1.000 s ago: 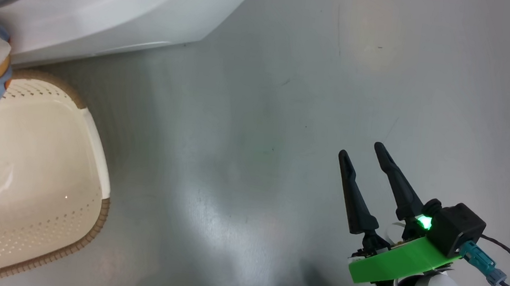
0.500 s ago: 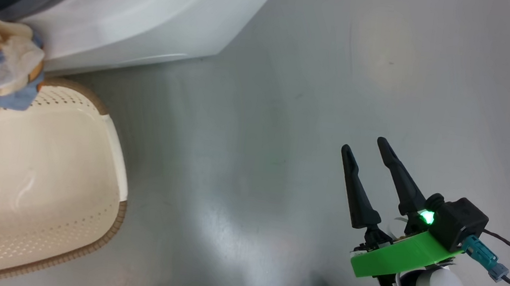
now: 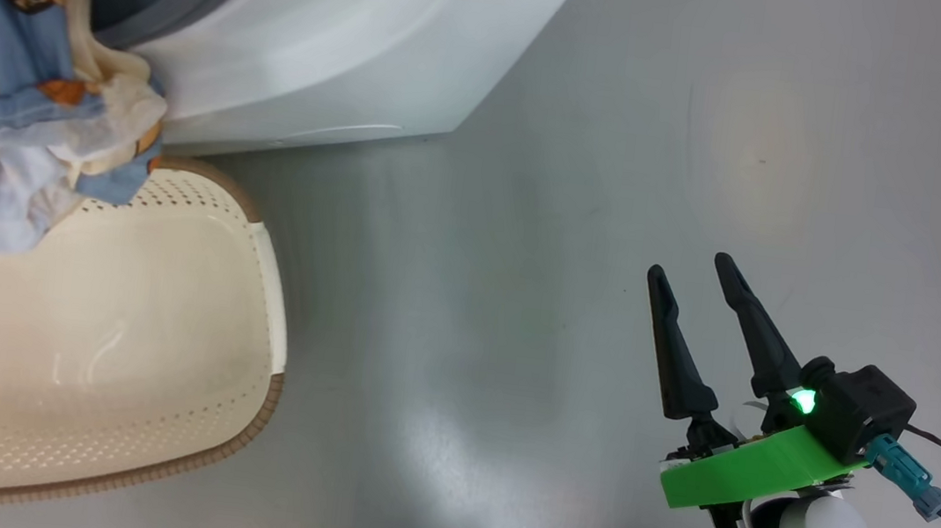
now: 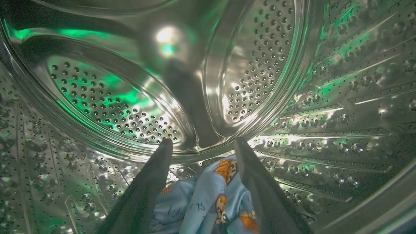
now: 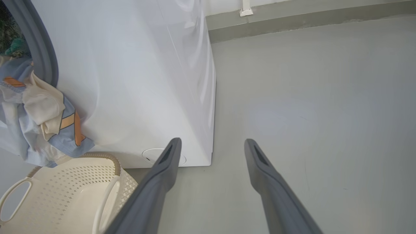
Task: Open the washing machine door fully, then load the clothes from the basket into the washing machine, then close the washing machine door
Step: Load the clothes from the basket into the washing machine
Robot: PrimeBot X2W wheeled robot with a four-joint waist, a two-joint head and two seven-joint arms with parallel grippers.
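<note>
The clothes (image 3: 14, 70) hang at 10 o'clock of the head view, part inside the drum (image 4: 260, 65) and part trailing over the washer (image 3: 353, 47) lip toward the basket (image 3: 268, 294) at 8 o'clock, judged a load only half fed in. The left gripper (image 4: 203, 140) sits in the drum, fingers apart, with blue cloth between them at 6 o'clock. The right gripper (image 3: 690, 266), fingers apart and empty, is judged parked clear at 4 o'clock. Whether the left fingers touch the cloth cannot be told, the basket's left side is cut off, and the door's position cannot be judged.
</note>
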